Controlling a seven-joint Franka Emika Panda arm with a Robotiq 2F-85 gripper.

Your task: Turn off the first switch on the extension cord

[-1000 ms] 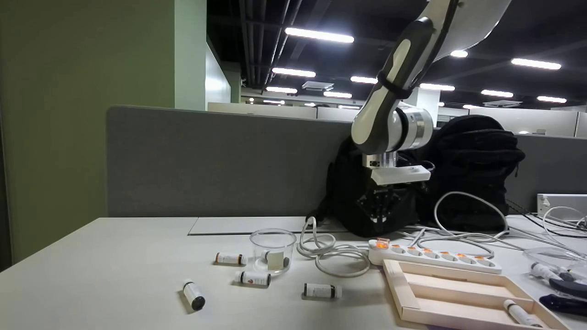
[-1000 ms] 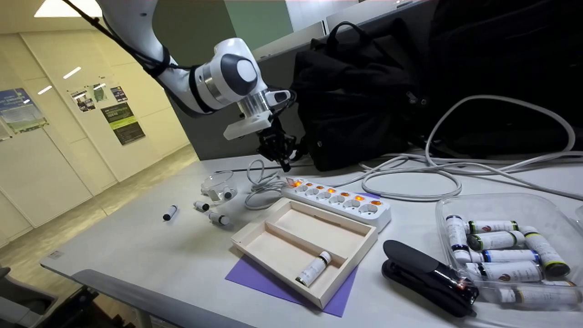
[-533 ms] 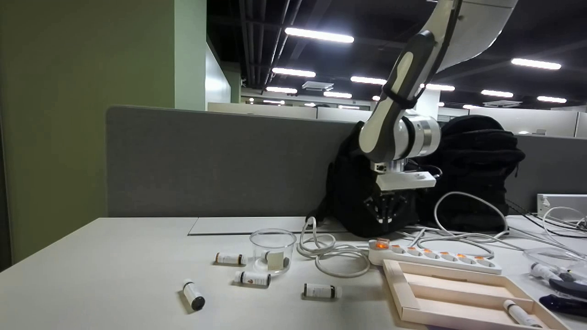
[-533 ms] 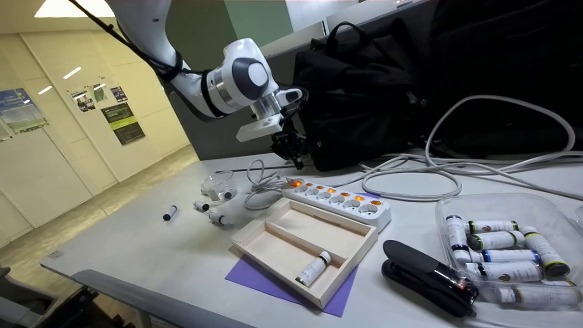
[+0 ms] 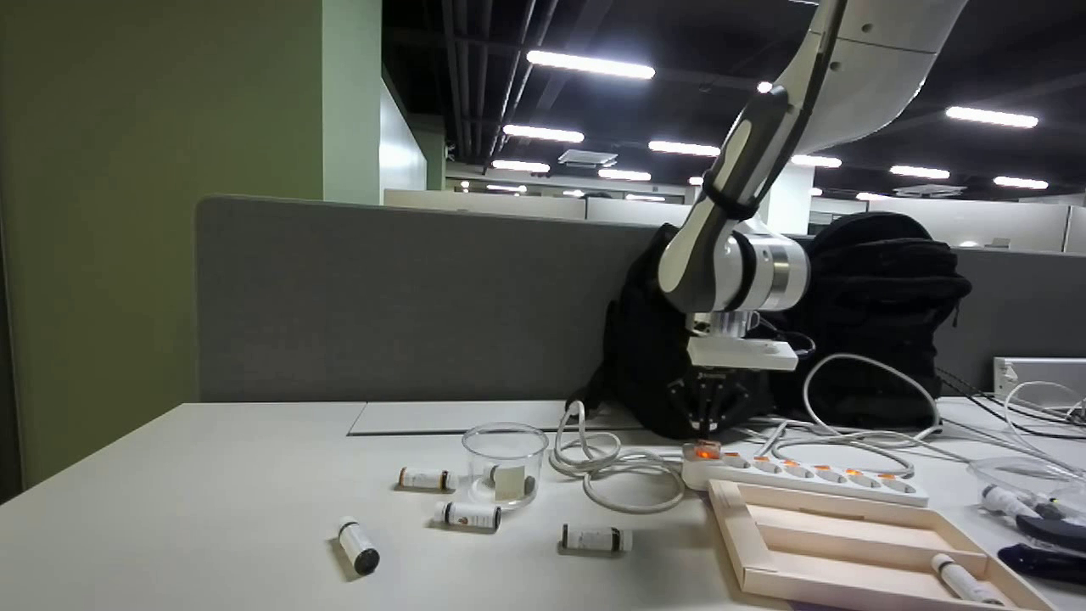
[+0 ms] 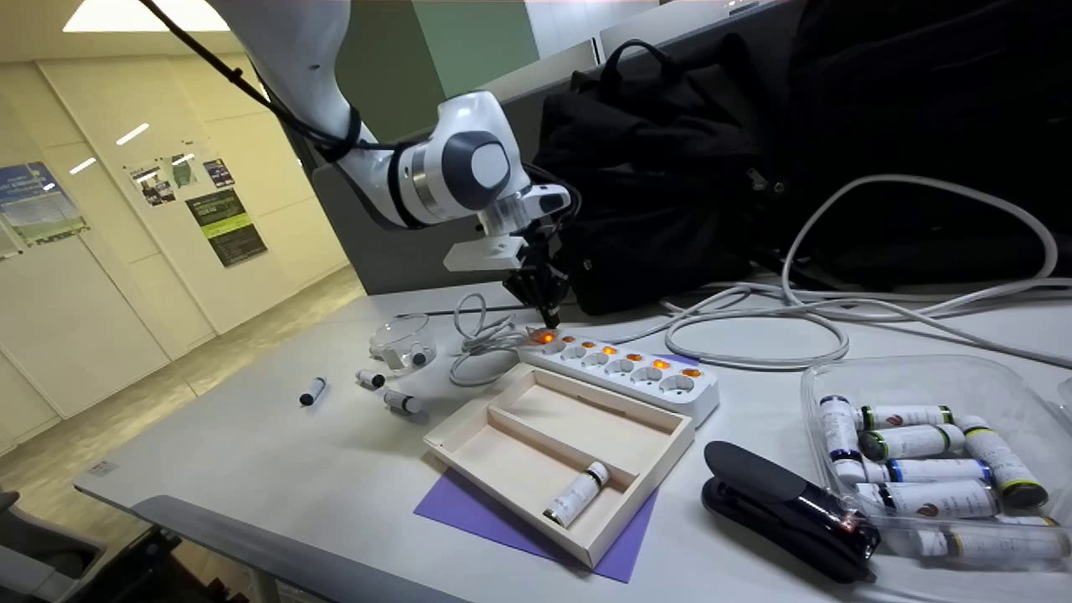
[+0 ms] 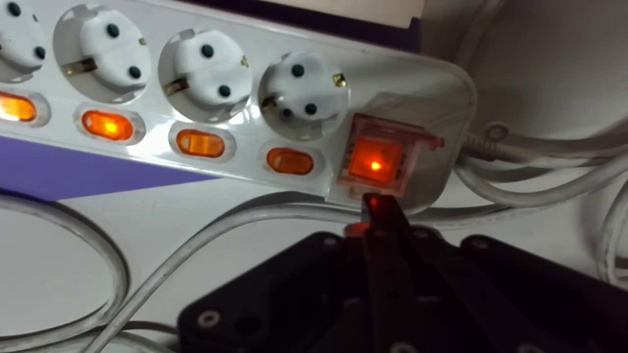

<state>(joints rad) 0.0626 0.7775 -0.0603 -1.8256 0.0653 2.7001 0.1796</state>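
Above the gripper (image 6: 551, 318), black with pale screws (image 7: 209, 318), are a white bar (image 6: 480, 254), grey-capped white arm (image 6: 377, 174) and black cable (image 6: 237, 78).

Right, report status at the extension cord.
End effector shut, close by large switch, contact unclear. Extension cord: that switch glowing. See-through cover around it may obstruct.

My gripper (image 7: 371, 215) black; power strip (image 6: 611, 378) white; square switch (image 7: 375, 161) glowing red-orange; oval switches (image 7: 200, 143) orange; sheet (image 6: 469, 504) purple; stapler (image 6: 787, 511) black.

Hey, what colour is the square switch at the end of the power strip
The square switch is a glowing orange-red, seen best in the wrist view.
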